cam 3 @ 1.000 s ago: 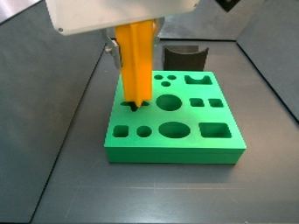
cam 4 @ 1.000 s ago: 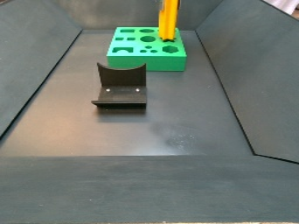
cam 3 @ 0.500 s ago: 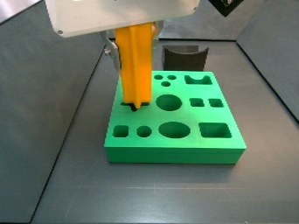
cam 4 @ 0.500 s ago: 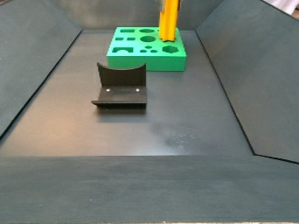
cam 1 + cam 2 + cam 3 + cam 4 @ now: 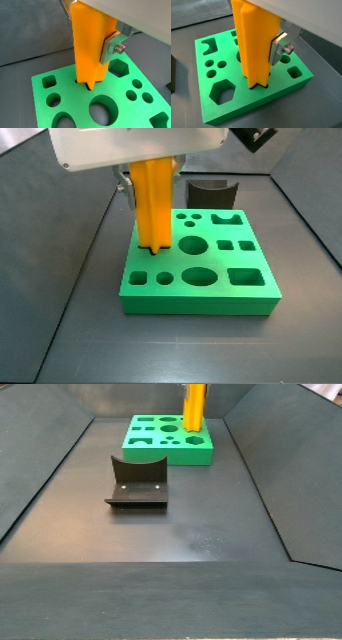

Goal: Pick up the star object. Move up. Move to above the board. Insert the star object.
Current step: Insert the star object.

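- Now the star [image 5: 88,45] stands upright with its lower tip inside the star-shaped hole of the board [image 5: 298,86]; the dark rim of that hole shows around the tip in both wrist views
- the board's other holes, circles, squares and a hexagon [image 5: 223,93], hold nothing
- the gripper [image 5: 100,40] is clamped on the star near its top; one silver finger [image 5: 112,46] lies flat against the star's side, the opposite finger is hidden behind the star
- in a side view the star [image 5: 152,200] rises from the middle hole along the board's [image 5: 201,298] left edge up into the white gripper body; in a side view the star [image 5: 194,406] stands at the board's [image 5: 170,452] edge
- the fixture [image 5: 138,481] stands on the floor, apart from the board
- against half a second ago the star sits slightly lower in the hole; board and fixture have not moved
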